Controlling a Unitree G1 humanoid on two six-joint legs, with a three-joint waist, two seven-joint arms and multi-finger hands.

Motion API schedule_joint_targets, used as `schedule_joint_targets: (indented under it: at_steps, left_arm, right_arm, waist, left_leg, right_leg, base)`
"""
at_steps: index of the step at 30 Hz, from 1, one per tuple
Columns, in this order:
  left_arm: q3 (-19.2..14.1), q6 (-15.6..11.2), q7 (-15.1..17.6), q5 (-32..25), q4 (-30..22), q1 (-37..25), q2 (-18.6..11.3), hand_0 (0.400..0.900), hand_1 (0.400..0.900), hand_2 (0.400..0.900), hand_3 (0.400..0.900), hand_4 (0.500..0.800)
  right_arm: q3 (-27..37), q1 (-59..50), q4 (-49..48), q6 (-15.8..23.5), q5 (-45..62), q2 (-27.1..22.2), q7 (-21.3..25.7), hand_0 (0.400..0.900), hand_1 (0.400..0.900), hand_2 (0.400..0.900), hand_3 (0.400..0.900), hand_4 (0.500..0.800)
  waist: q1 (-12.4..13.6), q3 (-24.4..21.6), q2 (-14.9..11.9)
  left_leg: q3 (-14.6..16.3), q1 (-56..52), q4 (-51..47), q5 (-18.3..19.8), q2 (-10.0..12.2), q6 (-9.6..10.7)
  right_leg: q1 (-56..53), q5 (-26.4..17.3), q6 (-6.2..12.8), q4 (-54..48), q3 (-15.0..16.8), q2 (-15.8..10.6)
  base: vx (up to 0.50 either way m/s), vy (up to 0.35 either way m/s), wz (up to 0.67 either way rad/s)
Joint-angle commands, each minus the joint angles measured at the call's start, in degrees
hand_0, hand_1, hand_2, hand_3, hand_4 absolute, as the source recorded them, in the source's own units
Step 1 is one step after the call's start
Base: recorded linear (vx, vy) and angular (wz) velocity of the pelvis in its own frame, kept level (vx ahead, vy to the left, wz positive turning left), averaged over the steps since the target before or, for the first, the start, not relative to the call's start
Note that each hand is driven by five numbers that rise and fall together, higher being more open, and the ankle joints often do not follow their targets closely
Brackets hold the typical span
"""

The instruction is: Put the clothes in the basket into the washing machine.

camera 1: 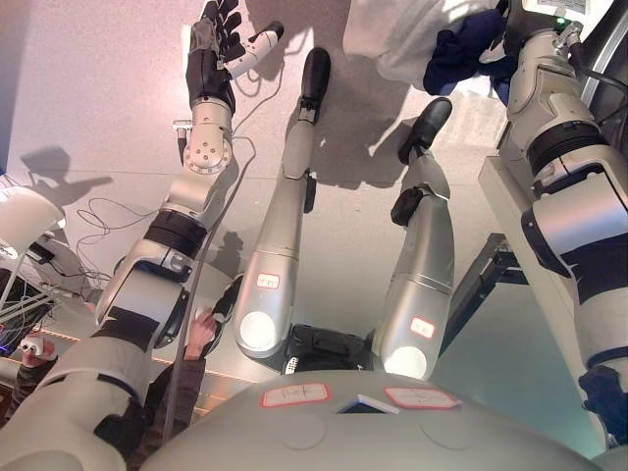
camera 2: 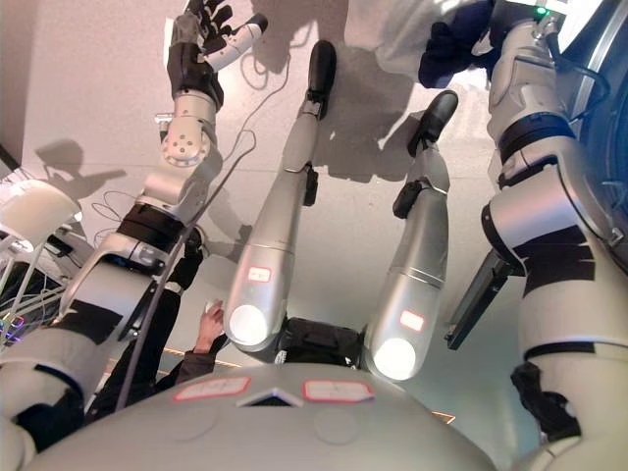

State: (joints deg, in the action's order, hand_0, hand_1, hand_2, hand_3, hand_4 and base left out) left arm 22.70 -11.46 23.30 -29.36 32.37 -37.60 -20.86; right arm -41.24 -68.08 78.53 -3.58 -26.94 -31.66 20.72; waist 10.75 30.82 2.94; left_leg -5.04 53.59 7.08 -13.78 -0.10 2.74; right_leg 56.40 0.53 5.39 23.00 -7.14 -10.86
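My right hand is at the top right, with its fingers curled into a bundle of clothes. The bundle is a dark navy piece. It hangs above the floor and casts a shadow below. The cloth covers most of the hand. My left hand is raised at the top left over bare floor, with its fingers relaxed and spread and nothing in it. A dark curved rim runs along the right edge beside my right arm; it may be the washing machine. The pale grey-white soft basket shows in part at the top, left of the navy cloth.
A person's hand and dark sleeve reach in at the lower left, near my left arm. A white rounded object and loose cables lie at the left edge. A grey slanted panel stands at the right, under my right arm.
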Motion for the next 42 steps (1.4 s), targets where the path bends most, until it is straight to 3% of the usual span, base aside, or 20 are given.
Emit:
schedule_joint_targets:
  at_steps: [1, 11, 19, 24, 36, 42]
  left_arm:
    - [-2.77, -2.87, 1.75, -0.45, -1.93, 1.13, -0.09, 0.9, 0.9, 0.9, 0.9, 0.8]
    - [-3.53, -1.78, 2.26, -0.53, 6.57, 0.98, 1.14, 0.9, 0.9, 0.9, 0.9, 0.8]
    - [-5.27, -1.25, 2.03, -0.77, 13.49, 1.48, 1.64, 0.9, 0.9, 0.9, 0.9, 0.8]
    - [-6.97, -1.45, 1.42, -1.85, 15.07, 3.15, 1.43, 0.9, 0.9, 0.9, 0.9, 0.8]
    - [-8.14, -2.38, -0.57, -5.63, 14.8, 4.73, 1.64, 0.9, 0.9, 0.9, 0.9, 0.8]
    - [-8.03, -2.27, -1.57, -6.91, 14.05, 7.23, 3.01, 0.9, 0.9, 0.9, 0.9, 0.8]
  right_arm:
    - [-0.76, -0.09, -0.26, 0.0, 2.89, -3.17, 1.67, 0.4, 0.4, 0.4, 0.4, 0.5]
    - [7.69, 5.27, -5.0, 3.55, 18.22, 0.45, 2.16, 0.4, 0.4, 0.4, 0.4, 0.5]
    - [18.51, 14.52, -14.39, 10.23, 40.07, 4.3, 2.59, 0.4, 0.4, 0.4, 0.4, 0.5]
    - [25.67, 20.24, -19.13, 15.07, 57.35, 7.99, -0.47, 0.4, 0.4, 0.4, 0.4, 0.5]
    - [35.52, 16.17, -15.52, 17.96, 83.39, 7.88, -6.18, 0.4, 0.4, 0.4, 0.4, 0.5]
    - [43.86, 14.4, -14.86, 21.68, 99.85, 8.76, -8.05, 0.4, 0.4, 0.4, 0.4, 0.5]
  waist:
    - [-1.72, -1.03, 3.23]
    - [-3.85, -1.03, 0.29]
    - [-5.7, -1.03, -2.72]
    - [-6.47, -1.58, -3.68]
    - [-6.42, -1.97, -1.11]
    - [-6.49, -2.88, 0.64]
  left_leg:
    - [-1.48, 3.64, 3.18, 1.63, 0.68, 4.58]
    - [-0.62, -5.16, 1.85, 2.19, 1.53, 4.4]
    - [-0.44, -16.52, -1.16, 2.45, 2.78, 4.71]
    - [0.56, -20.2, -0.87, 3.85, 3.17, 4.05]
    - [3.63, -20.79, -1.31, 4.44, 3.49, 3.44]
    - [5.53, -22.08, -2.62, 4.5, 3.91, 3.39]
  right_leg:
    - [-8.15, -2.98, 3.7, -4.72, 1.62, -1.35]
    - [-17.14, -3.56, 3.68, -7.48, 1.01, -0.7]
    - [-29.68, -4.7, 4.07, -12.94, 0.38, -0.67]
    - [-32.9, -5.08, 4.1, -14.23, 1.82, -0.36]
    - [-30.13, -6.45, 4.2, -15.07, 4.84, -0.37]
    - [-28.83, -6.93, 4.46, -15.03, 5.39, -0.32]
  base:
    - [0.02, 0.0, -0.04]
    - [0.04, -0.015, -0.05]
    - [0.07, -0.034, -0.06]
    - [0.05, 0.039, -0.25]
    - [0.0, 0.01, -0.24]
    - [0.01, 0.028, -0.25]
